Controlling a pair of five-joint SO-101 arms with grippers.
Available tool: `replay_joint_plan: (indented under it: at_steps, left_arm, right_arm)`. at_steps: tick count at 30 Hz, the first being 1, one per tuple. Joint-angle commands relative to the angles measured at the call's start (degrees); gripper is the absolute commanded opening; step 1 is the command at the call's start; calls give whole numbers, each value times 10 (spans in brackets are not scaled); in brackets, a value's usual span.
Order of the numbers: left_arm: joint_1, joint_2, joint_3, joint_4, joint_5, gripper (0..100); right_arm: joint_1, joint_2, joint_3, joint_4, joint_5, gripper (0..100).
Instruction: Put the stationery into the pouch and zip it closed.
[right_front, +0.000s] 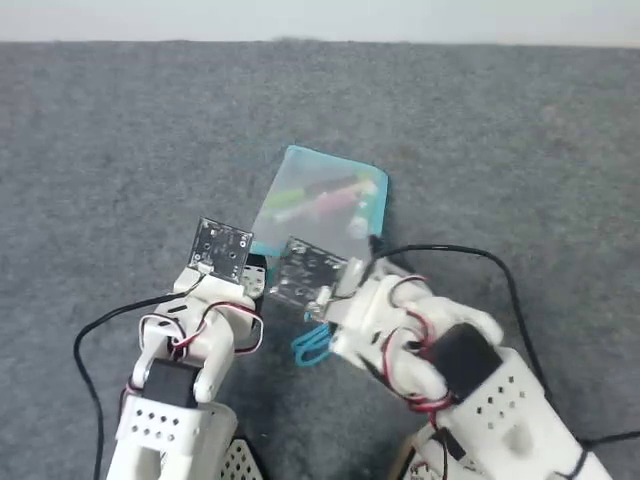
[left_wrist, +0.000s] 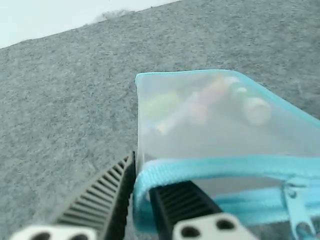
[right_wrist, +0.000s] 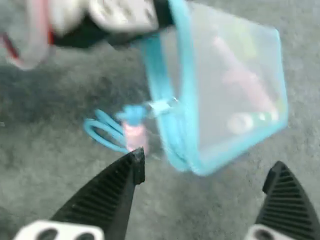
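Observation:
The translucent pouch (right_front: 322, 200) with a teal rim lies on the grey felt, and several coloured stationery items (left_wrist: 200, 102) show through it. My left gripper (left_wrist: 142, 170) is shut on the pouch's teal zipper edge at its near corner, also seen in the high view (right_front: 257, 277). My right gripper (right_wrist: 204, 172) hangs open just above the other near corner of the pouch (right_wrist: 230, 85), one finger (right_wrist: 117, 182) close to the zipper slider (right_wrist: 162, 106). A pink tag (right_wrist: 134, 134) and a blue cord loop (right_front: 312, 345) trail from the slider.
Grey felt (right_front: 120, 140) covers the whole table, with open room to the left, right and behind the pouch. A black cable (right_front: 470, 255) arcs over the right arm. The pale wall edge runs along the far side.

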Motion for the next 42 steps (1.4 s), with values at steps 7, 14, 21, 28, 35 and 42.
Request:
replay_joint_plan:
  at_steps: [7,14,21,28,35,42]
  left_arm:
    - [-4,5,-61,24,8,10]
    - [-4,5,-60,24,8,10]
    - [-4,4,-54,24,8,10]
    - [-4,4,-51,21,8,10]
    - [-4,4,-51,23,8,12]
    - [-8,-1,-74,31,9,128]
  right_arm:
    - [44,-19,138,-141,69,464]
    - [44,18,139,-202,69,462]
    - [51,131,105,-266,69,371]
    - [74,176,40,-264,64,136]
    - [73,187,-12,-265,25,6]
    - [109,235,-59,-264,-50,6]
